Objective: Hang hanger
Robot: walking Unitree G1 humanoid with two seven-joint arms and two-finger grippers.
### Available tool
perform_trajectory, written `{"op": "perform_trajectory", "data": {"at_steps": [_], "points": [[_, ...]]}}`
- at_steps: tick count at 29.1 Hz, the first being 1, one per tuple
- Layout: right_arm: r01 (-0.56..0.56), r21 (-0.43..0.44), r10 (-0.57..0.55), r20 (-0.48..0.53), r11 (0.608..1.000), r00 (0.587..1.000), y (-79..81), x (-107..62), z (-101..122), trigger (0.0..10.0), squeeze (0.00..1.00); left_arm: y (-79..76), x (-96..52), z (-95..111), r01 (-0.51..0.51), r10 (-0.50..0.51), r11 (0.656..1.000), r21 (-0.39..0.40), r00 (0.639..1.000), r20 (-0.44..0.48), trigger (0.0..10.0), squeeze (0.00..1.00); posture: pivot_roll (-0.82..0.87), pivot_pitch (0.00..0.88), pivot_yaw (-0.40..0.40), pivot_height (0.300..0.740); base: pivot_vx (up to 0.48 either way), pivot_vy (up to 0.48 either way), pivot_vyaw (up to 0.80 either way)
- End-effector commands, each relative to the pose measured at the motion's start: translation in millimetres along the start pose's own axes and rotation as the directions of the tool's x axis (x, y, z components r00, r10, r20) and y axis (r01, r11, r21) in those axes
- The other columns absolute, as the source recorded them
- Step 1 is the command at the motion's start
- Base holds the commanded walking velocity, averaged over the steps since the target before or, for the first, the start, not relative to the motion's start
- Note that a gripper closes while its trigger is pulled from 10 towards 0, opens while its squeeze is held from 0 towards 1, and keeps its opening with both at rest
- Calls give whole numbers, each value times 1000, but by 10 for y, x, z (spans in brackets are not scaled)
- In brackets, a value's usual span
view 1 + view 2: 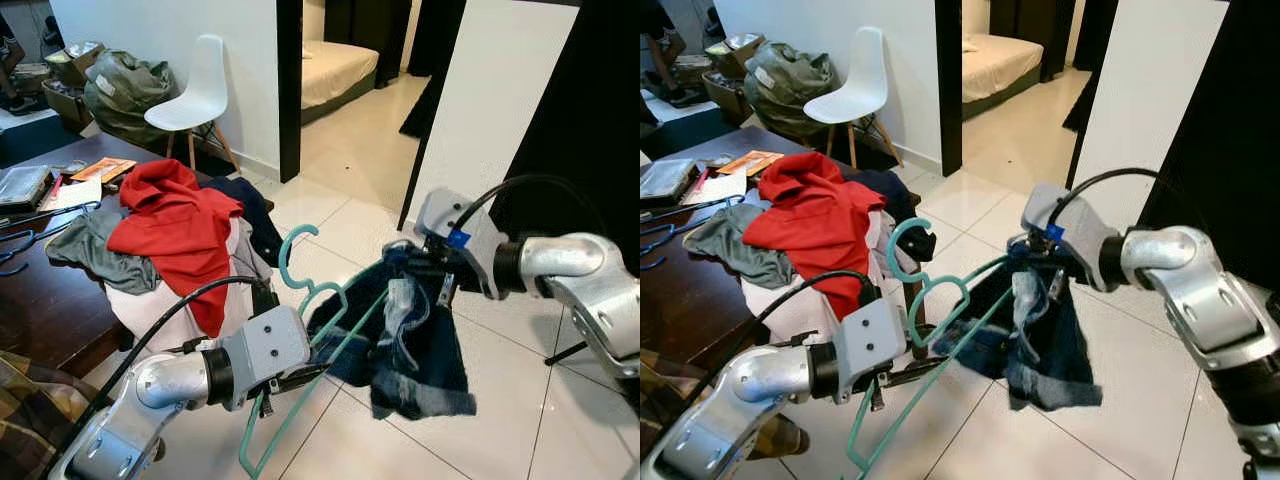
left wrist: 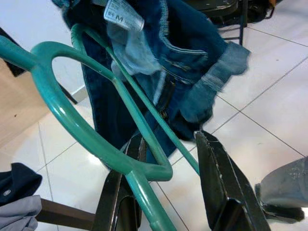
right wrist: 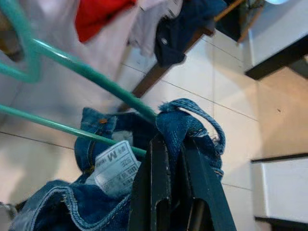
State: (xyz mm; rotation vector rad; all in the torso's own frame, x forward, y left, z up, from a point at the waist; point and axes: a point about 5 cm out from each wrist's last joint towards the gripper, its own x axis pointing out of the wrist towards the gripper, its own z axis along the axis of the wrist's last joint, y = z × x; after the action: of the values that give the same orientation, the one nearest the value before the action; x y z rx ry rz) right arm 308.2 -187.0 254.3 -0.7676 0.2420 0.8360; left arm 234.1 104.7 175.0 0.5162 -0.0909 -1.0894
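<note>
A green hanger [image 1: 305,340] is held in mid-air over the white tiled floor [image 1: 350,160], tilted, hook end up near the table corner. The left gripper [image 2: 168,159] is seen at the hanger's neck just below the hook; its two black fingers [image 2: 219,183] straddle the green bars with a gap between them, and a firm clamp cannot be told. A pair of blue denim shorts [image 1: 415,340] is draped on the hanger's far end, with a size label [image 3: 113,166] showing at the waistband. The right gripper [image 3: 175,144] is closed on the denim waistband at the top of the shorts, fingers pressed together on the cloth, just beside a green hanger bar.

To the robot's left a dark wooden table [image 1: 40,310] is piled with clothes: a red shirt [image 1: 175,225] on top, a grey garment [image 1: 95,250] beside it, a dark blue one [image 1: 255,215] at the edge. A white chair [image 1: 195,100] is set by the wall behind, next to a green bag [image 1: 125,90]. A bed [image 1: 335,65] is seen through the doorway.
</note>
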Motion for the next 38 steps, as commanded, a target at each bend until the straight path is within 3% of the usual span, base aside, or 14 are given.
{"op": "perform_trajectory", "data": {"at_steps": [1, 6, 12, 16, 22, 26, 31, 33, 38], "points": [[38, -41, -39, -5, 998, 999, -60, -22, 31, 10000, 0, -24, 10, 0, 21, -21, 1000, 5, 1000, 1, 10000, 0, -92, 0, -13, 740, 0, 0, 0], [168, -93, -178, -110, 981, 978, -259, -57, -114, 10000, 0, -29, -7, 2, 18, -18, 1000, 0, 1000, 0, 10000, 0, -85, 0, -18, 740, 0, 0, 0], [176, -102, -185, -93, 979, 978, -272, -56, -80, 10000, 0, -32, -12, 9, 17, -17, 1000, -1, 1000, 4, 10000, 0, -88, 0, -16, 740, 0, 0, 0], [-7, -19, 8, 84, 1000, 996, -27, 4, 123, 10000, 0, -30, 1, 17, 15, -15, 1000, -2, 1000, 9, 10000, 0, -94, 0, -14, 740, 0, 0, 0], [-180, -43, 185, 208, 983, 960, 195, -31, 287, 10000, 0, -33, 13, 15, 18, -18, 1000, -2, 1000, 10, 10000, 0, -99, 0, -12, 740, 0, 0, 0], [-199, -47, 205, 215, 979, 955, 217, -38, 298, 10000, 0, -33, 14, 15, 18, -18, 1000, -2, 1000, 9, 10000, 0, -98, 0, -13, 740, 0, 0, 0], [-327, -63, 332, 151, 943, 931, 392, -89, 203, 10000, 0, 0, 12, 12, -2, 2, 1000, 8, 1000, 1, 10000, 0, -95, 0, -17, 740, 0, 0, 0], [-307, -53, 311, 80, 950, 947, 380, -66, 89, 10000, 0, 3, 12, 8, -5, 5, 1000, 9, 1000, -1, 10000, 0, -94, 0, -15, 740, 0, 0, 0], [-321, -38, 323, 82, 946, 943, 399, -76, 86, 10000, 0, 1, 13, 1, -3, 3, 1000, 11, 1000, -4, 10000, 0, -92, 0, -14, 740, 0, 0, 0]]}}
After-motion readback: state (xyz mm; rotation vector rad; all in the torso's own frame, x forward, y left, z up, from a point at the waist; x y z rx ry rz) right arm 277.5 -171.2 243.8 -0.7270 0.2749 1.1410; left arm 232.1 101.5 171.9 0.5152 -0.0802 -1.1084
